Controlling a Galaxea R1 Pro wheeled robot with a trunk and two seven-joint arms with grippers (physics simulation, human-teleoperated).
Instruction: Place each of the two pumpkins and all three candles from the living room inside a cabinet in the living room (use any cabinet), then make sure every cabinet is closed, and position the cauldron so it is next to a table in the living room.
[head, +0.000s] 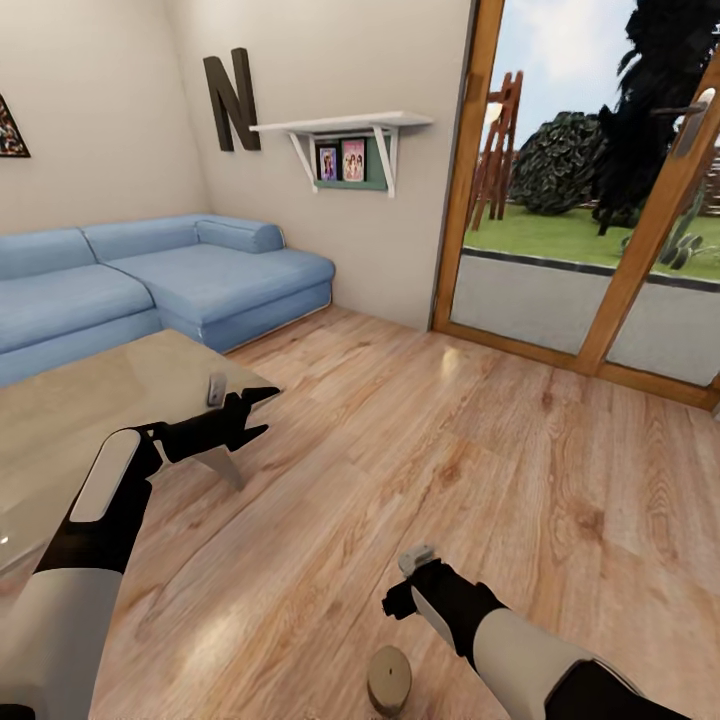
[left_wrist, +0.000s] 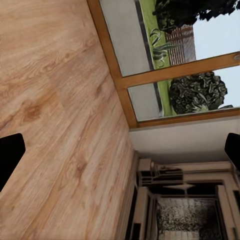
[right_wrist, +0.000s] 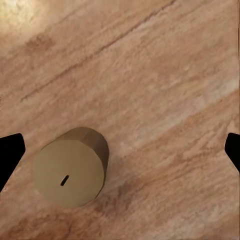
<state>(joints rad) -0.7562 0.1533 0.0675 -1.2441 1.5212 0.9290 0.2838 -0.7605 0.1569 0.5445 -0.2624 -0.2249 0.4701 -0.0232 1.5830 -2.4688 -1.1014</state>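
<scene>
The left claw (head: 252, 412) hangs spread and empty over the corner of the low glass-topped worktop (head: 90, 400), seemingly parked clear of the work. The right claw (right_wrist: 120, 150), fingers released wide, hovers above the stubby grey-beige cylindrical candle (right_wrist: 71, 167), apparently lining up a grasp. The candle stands upright on the wooden floor (head: 500, 470), its flat top showing a short dark wick slot.

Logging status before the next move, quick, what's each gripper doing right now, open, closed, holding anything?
Left gripper: open, holding nothing, beside the glass table.
Right gripper: open, empty, above a candle standing on the wood floor.
</scene>
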